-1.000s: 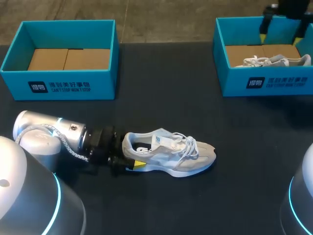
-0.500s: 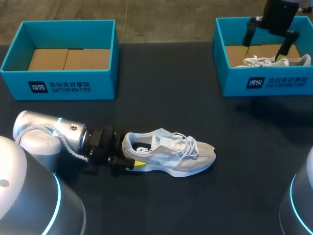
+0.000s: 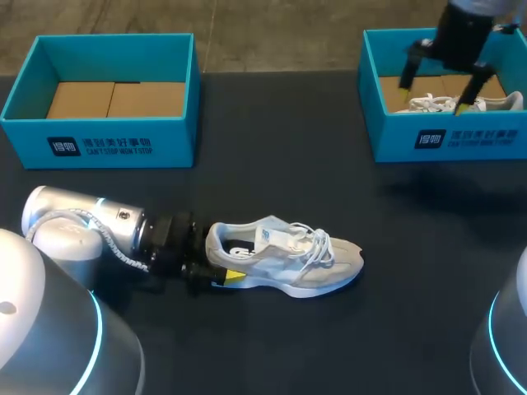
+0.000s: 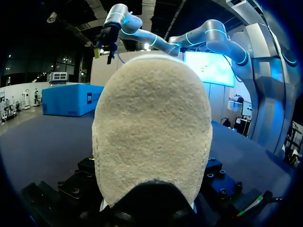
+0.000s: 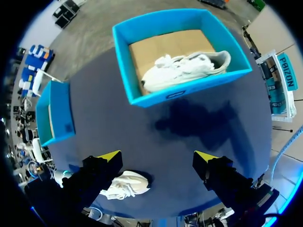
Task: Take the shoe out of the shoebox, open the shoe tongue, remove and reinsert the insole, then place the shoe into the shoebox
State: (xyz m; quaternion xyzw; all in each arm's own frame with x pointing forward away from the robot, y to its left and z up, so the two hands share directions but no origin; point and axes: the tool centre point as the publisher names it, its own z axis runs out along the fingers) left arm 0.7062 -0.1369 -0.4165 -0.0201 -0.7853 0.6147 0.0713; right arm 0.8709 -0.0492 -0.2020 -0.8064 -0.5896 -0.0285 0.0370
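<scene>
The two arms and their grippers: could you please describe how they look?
The left arm and right arm are rounded silver-white tubes with glowing cyan rings at the joints. A grey cable runs along the left wrist. The left gripper and right gripper are black, each with yellow fingertips.

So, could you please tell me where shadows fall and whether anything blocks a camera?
Head view: a soft shadow lies on the table in front of the right box. Right wrist view: the same dark patch beside that box. Left wrist view: the shoe fills the middle.
</scene>
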